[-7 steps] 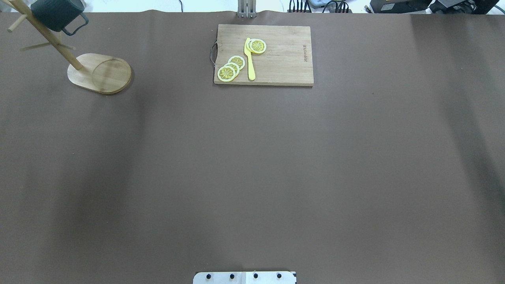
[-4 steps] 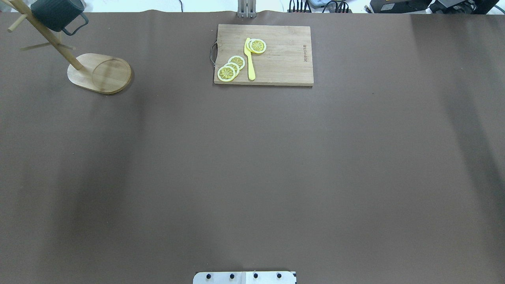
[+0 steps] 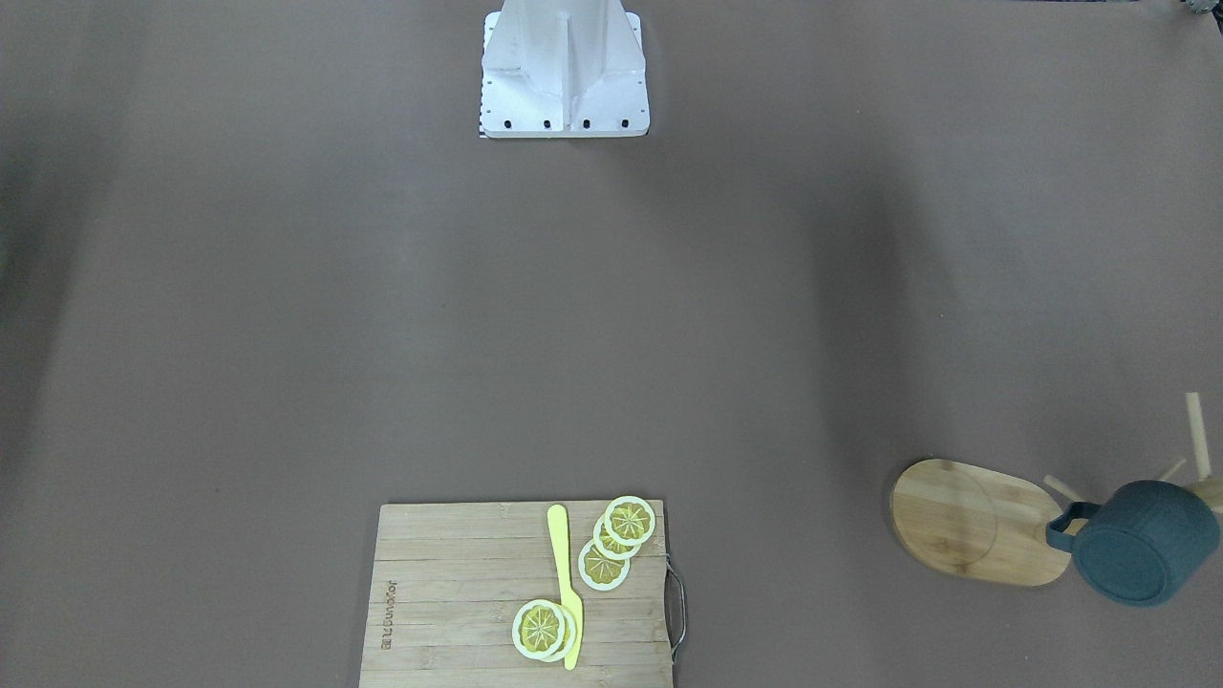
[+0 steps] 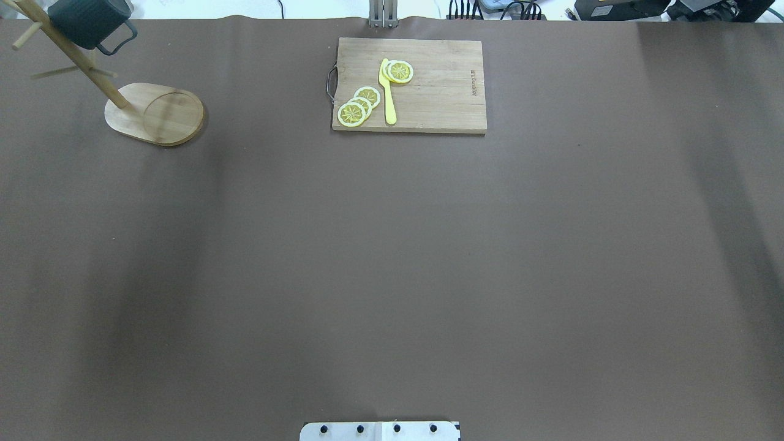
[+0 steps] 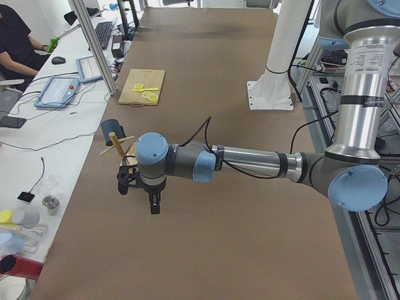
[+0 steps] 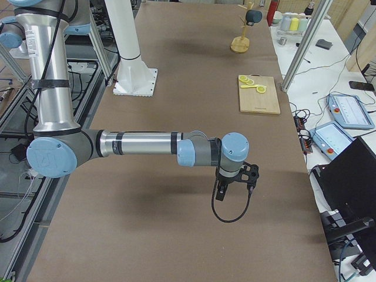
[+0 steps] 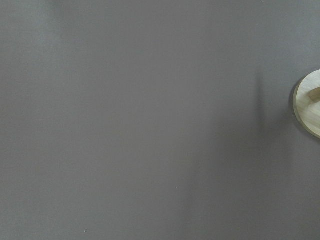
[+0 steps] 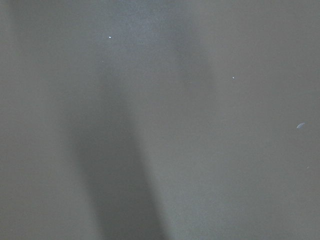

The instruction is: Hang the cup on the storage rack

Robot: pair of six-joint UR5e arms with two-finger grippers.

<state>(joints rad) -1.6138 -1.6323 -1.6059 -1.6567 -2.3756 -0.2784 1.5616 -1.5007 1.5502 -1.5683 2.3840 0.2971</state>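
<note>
Two wooden things lie on the brown table (image 3: pixel 573 315) in the front-facing view. At the near edge is a rectangular slatted cutting board (image 3: pixel 449 583) bearing yellow lemon slices (image 3: pixel 631 521) and a yellow plastic knife (image 3: pixel 566 573). Far to the right is the light wooden storage rack (image 3: pixel 955 521) on its oval base. The dark blue-grey cup (image 3: pixel 1142 542) with a loop handle hangs up on the storage rack, its round bottom toward the camera and its handle turned toward the base. The robot's white pedestal (image 3: pixel 564 67) stands at the far edge.

From overhead, the storage rack (image 4: pixel 82 64) stands in the far left corner. The cup (image 4: pixel 89 21) is high on its pole, clear of the table. The cutting board (image 4: pixel 441 86) lies far and central.

In the exterior left view the left gripper (image 5: pixel 154 205) points down above bare table, near the storage rack (image 5: pixel 117 142) but apart from it. The cup (image 5: pixel 111 130) sits among the pegs. Whether the jaws are apart or together cannot be told. A seated person (image 5: pixel 12 37) is at the far left desk.

In the exterior right view the right gripper (image 6: pixel 219 192) hangs over bare table. It is well apart from the storage rack (image 6: pixel 239 41) and the cup (image 6: pixel 254 16) at the far end. How its jaws stand cannot be told either.

The left wrist view shows brown table with the edge of the storage rack base (image 7: pixel 307 105) at the right. The right wrist view shows only table surface.
</note>
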